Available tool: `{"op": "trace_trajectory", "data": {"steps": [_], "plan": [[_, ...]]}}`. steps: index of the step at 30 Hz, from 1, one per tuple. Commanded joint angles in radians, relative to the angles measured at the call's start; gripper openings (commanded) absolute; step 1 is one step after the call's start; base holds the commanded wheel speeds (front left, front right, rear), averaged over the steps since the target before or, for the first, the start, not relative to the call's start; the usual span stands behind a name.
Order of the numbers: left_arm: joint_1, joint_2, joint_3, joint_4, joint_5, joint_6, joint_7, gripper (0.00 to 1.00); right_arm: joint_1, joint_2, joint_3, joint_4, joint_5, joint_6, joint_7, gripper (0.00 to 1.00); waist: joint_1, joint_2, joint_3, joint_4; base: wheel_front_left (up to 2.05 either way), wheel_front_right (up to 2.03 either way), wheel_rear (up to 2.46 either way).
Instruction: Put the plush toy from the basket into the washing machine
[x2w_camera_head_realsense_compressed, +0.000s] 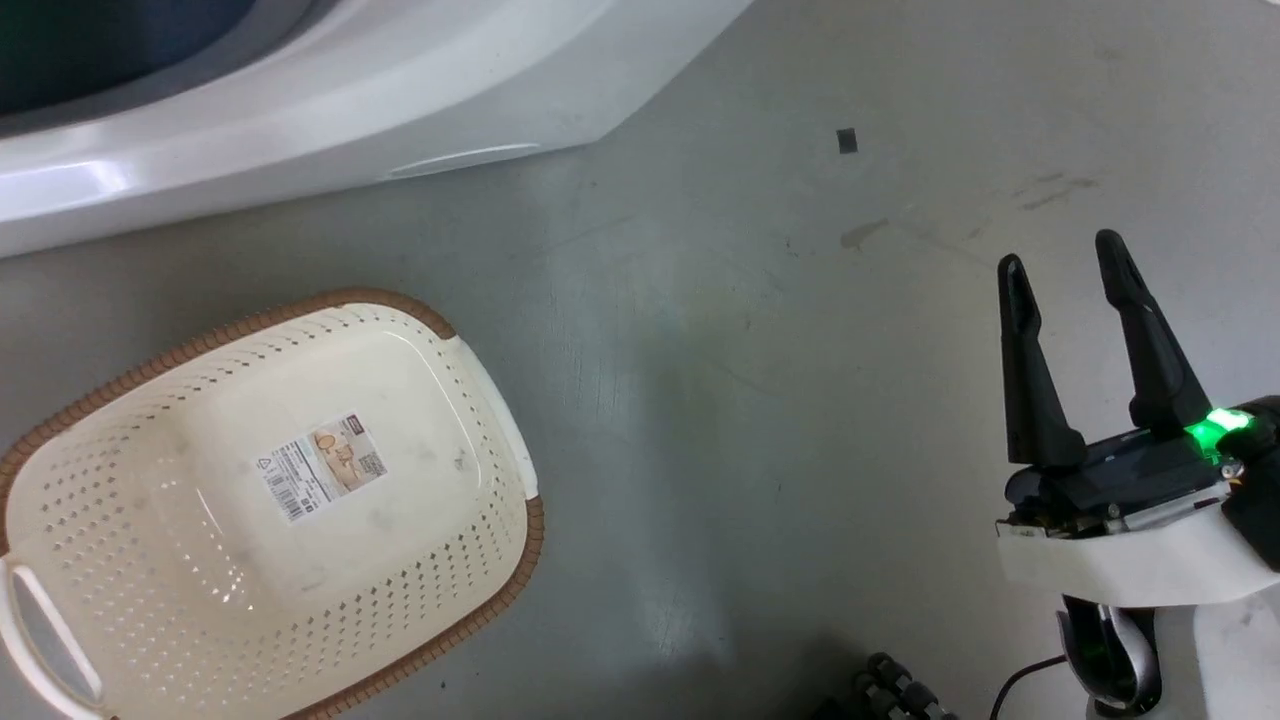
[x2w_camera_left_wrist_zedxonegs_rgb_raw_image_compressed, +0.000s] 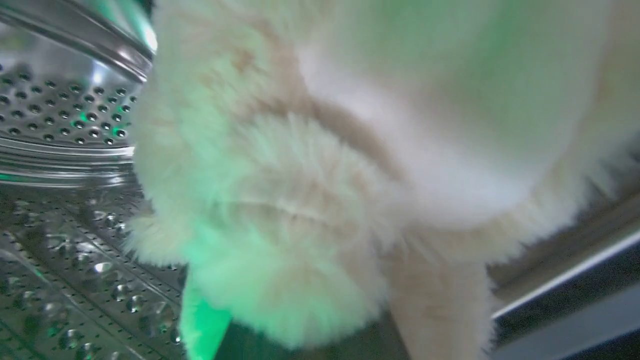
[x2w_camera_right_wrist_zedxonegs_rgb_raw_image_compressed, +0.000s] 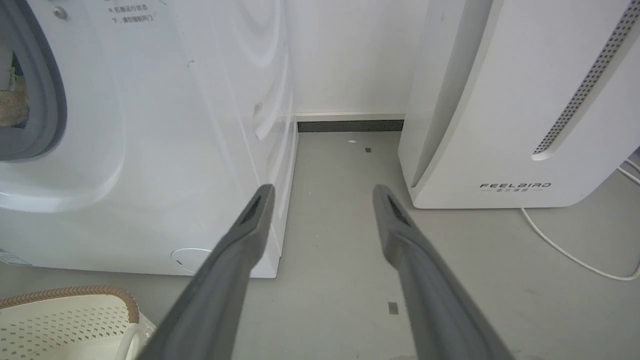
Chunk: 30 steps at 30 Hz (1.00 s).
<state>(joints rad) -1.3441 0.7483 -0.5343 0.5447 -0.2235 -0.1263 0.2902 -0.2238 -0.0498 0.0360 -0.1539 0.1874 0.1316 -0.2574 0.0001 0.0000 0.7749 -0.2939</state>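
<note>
– Where's the basket (x2w_camera_head_realsense_compressed: 450, 560)?
– On the grey floor (x2w_camera_head_realsense_compressed: 750, 400), label (x2w_camera_head_realsense_compressed: 322, 467) facing up, near the washing machine (x2w_camera_head_realsense_compressed: 300, 100).
– The right end effector (x2w_camera_head_realsense_compressed: 1059, 251)?
– Lower right, fingers spread, green light glowing.

floor (x2w_camera_head_realsense_compressed: 700, 400): grey, scuffed, small dark square mark (x2w_camera_head_realsense_compressed: 847, 141) right of centre | FEELBIRD appliance (x2w_camera_right_wrist_zedxonegs_rgb_raw_image_compressed: 500, 125): white, slanted, perforated slot, far right against wall (x2w_camera_right_wrist_zedxonegs_rgb_raw_image_compressed: 350, 50) | white cable (x2w_camera_right_wrist_zedxonegs_rgb_raw_image_compressed: 575, 255): on floor, right of appliance | dark baseboard (x2w_camera_right_wrist_zedxonegs_rgb_raw_image_compressed: 350, 126): at wall foot
</note>
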Motion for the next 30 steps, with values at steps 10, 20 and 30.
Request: {"op": "trace_trajectory", "data": {"steps": [10,20,30], "plan": [[-0.119,0.047,-0.298,0.095,-0.297,-0.004,0.124,0.0,-0.031,0.0,0.012,-0.009,0.008,-0.001,-0.004,1.0,-0.0001,0.0,0.039,0.001,0.0,0.0,0.0],[-0.14,0.031,-0.394,0.19,-0.439,-0.004,-0.023,1.0,-0.04,0.0,0.003,0.01,0.0,-0.001,-0.004,1.0,-0.0001,0.0,-0.007,0.019,0.0,0.0,0.0],[0.014,-0.069,-0.396,0.315,-0.485,0.002,-0.282,1.0,-0.005,0.0,-0.025,0.041,-0.045,-0.001,-0.004,1.0,-0.0001,0.0,-0.195,0.077,0.0,0.0,0.0]]}}
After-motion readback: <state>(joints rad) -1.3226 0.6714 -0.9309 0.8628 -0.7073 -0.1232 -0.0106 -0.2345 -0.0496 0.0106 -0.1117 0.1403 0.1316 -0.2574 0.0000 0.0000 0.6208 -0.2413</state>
